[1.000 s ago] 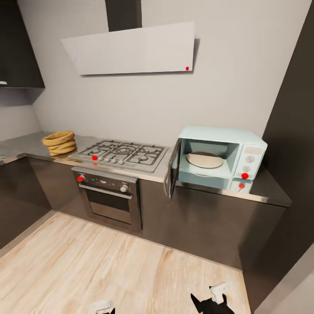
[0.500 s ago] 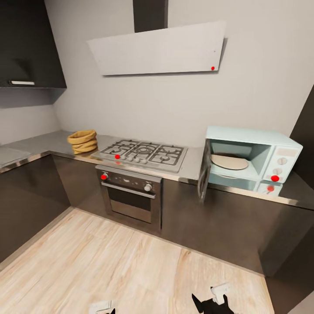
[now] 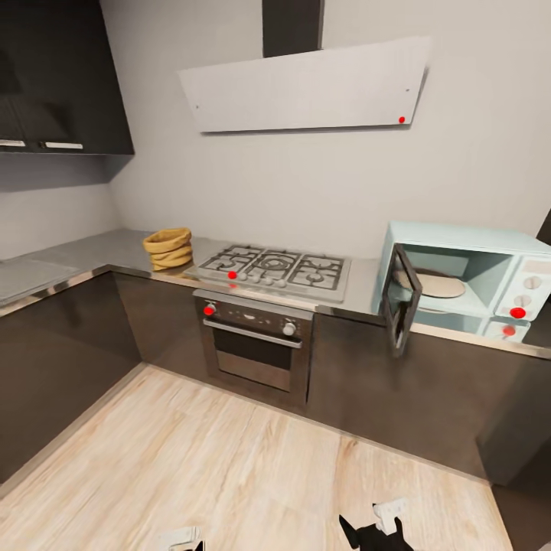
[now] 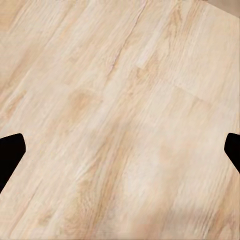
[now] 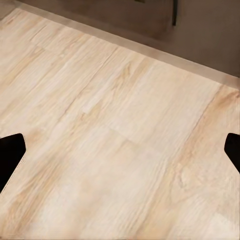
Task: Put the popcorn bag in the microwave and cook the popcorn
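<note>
Both grippers sit low over the pale wood floor [image 3: 229,474]. Left gripper [image 4: 120,150]: fingertips spread wide apart at the frame edges of its wrist view, released, nothing between them. Right gripper [image 5: 120,150]: likewise spread wide and holding nothing, with a dark cabinet base [image 5: 150,20] ahead of it.

Farther on, dark brown cabinet fronts [image 3: 69,344] carry the grey countertop [image 3: 99,249], which runs in an L along two walls. A steel oven [image 3: 256,344] with a bar handle is set below the gas hob [image 3: 272,272].

Popcorn bag [image 3: 168,249]: mustard-tan, upright on the countertop just to the left of the hob, well apart from both grippers.

Microwave [image 3: 467,279]: mint-blue, on the countertop to the right of the hob; its door [image 3: 402,298] stands swung open toward the room, and a pale turntable plate [image 3: 432,285] lies inside.

On the grey wall behind, a slanted extractor hood [image 3: 306,88] hangs above the hob.
</note>
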